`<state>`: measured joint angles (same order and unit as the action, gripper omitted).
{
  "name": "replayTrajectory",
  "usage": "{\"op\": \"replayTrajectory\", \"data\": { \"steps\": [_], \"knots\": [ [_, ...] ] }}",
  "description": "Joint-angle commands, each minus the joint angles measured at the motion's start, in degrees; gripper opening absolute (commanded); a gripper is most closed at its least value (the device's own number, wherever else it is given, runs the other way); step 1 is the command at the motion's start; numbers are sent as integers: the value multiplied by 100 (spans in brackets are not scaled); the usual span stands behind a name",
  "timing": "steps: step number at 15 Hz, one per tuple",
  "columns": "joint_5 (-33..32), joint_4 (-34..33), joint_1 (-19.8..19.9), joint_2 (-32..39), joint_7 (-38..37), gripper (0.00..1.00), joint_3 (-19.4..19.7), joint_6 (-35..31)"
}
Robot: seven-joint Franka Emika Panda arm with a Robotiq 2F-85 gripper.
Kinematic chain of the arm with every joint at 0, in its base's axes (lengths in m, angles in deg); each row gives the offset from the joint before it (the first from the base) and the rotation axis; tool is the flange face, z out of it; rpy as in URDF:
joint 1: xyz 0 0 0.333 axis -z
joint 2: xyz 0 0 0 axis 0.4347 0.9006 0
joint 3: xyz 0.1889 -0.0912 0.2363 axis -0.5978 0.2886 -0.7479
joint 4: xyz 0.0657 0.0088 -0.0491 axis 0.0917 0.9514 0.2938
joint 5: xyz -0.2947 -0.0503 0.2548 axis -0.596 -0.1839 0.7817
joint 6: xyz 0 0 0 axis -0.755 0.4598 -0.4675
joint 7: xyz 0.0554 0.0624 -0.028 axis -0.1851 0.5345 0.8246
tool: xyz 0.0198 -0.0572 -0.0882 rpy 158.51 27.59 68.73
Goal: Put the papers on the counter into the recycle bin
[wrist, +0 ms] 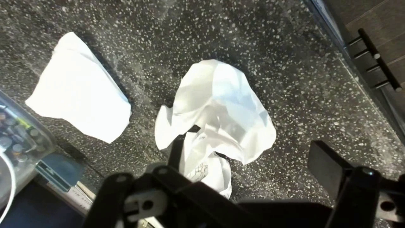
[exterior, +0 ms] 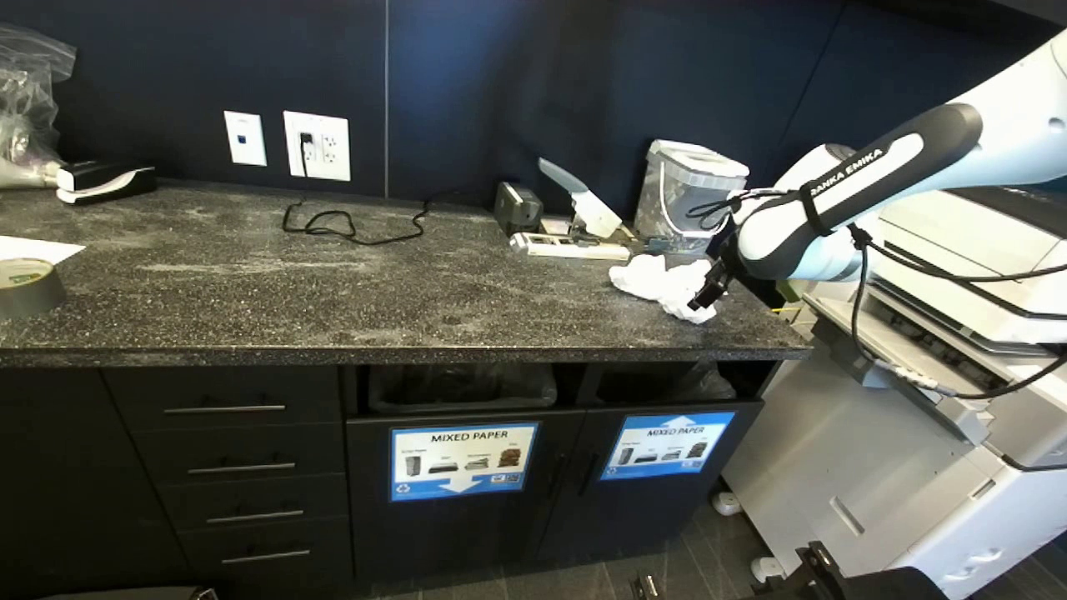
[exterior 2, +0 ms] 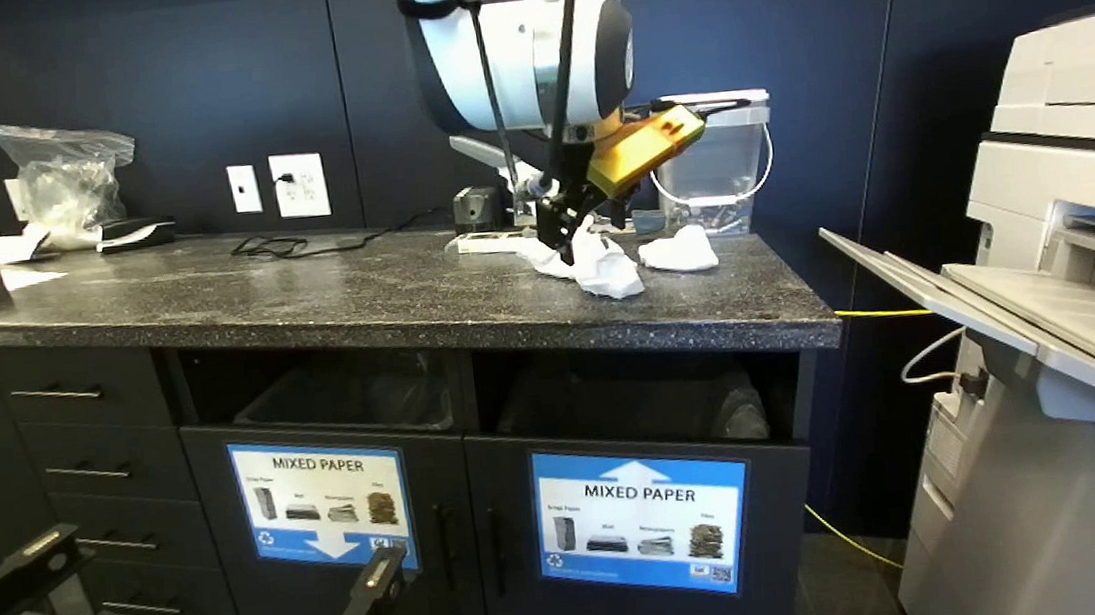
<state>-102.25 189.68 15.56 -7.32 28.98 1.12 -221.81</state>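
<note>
Crumpled white papers lie on the dark speckled counter [exterior: 450, 292] near its right end. In the wrist view a large crumpled paper [wrist: 227, 104] joins or overlaps a printed piece [wrist: 215, 171], and a separate paper [wrist: 82, 91] lies to the left. The papers also show in both exterior views [exterior: 646, 277] [exterior 2: 606, 267]. My gripper [wrist: 248, 148] is open just over the papers. Its left finger is at the crumpled paper's edge, partly covered by it; its right finger is over bare counter. The recycle bin slot [exterior 2: 627, 400] is under the counter, above a blue sign [exterior 2: 643, 519].
A similar slot [exterior 2: 345, 397] with a whiter sign is to the left. A clear tub [exterior 2: 714, 161], a stapler-like white tool [exterior: 583, 208] and a black box [exterior: 517, 208] stand behind the papers. A printer [exterior: 900, 483] stands beyond the counter's right end. Tape [exterior: 29, 287] lies far left.
</note>
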Motion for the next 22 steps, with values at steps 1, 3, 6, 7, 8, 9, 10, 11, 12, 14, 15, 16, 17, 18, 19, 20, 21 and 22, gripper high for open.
{"op": "replayTrajectory", "data": {
  "steps": [1, 3, 6, 7, 8, 9, 10, 11, 12, 14, 15, 16, 17, 18, 19, 20, 21, 22],
  "knots": [
    [452, -844, -241, 579, 798, 100, 111, 513],
    [664, -1146, -440, 731, 1084, 100, 301, 787],
    [974, -1475, -800, 880, 1426, 100, 642, 1034],
    [1059, -1556, -920, 918, 1499, 100, 751, 1081],
    [1153, -1635, -1010, 951, 1562, 100, 843, 1136],
    [1237, -1708, -1106, 978, 1618, 100, 942, 1185],
    [1285, -1768, -1220, 1003, 1645, 100, 1050, 1231],
    [1346, -1827, -1300, 1025, 1696, 100, 1132, 1276],
    [1395, -1883, -1377, 1045, 1742, 100, 1212, 1321],
    [1451, -1970, -1478, 1084, 1819, 100, 1304, 1406],
    [1482, -2019, -1533, 1101, 1833, 100, 1360, 1444],
    [1500, -2047, -1587, 1118, 1859, 100, 1408, 1459],
    [1512, -2074, -1626, 1133, 1884, 75, 1446, 1464],
    [1524, -2117, -1661, 1154, 1909, 73, 1483, 1501],
    [1525, -2139, -1708, 1169, 1910, 66, 1529, 1521],
    [1525, -2165, -1739, 1174, 1919, 56, 1563, 1552],
    [1531, -2187, -1758, 1172, 1934, 49, 1582, 1592],
    [1519, -2202, -1798, 1172, 1931, 42, 1619, 1634]
  ]
}}
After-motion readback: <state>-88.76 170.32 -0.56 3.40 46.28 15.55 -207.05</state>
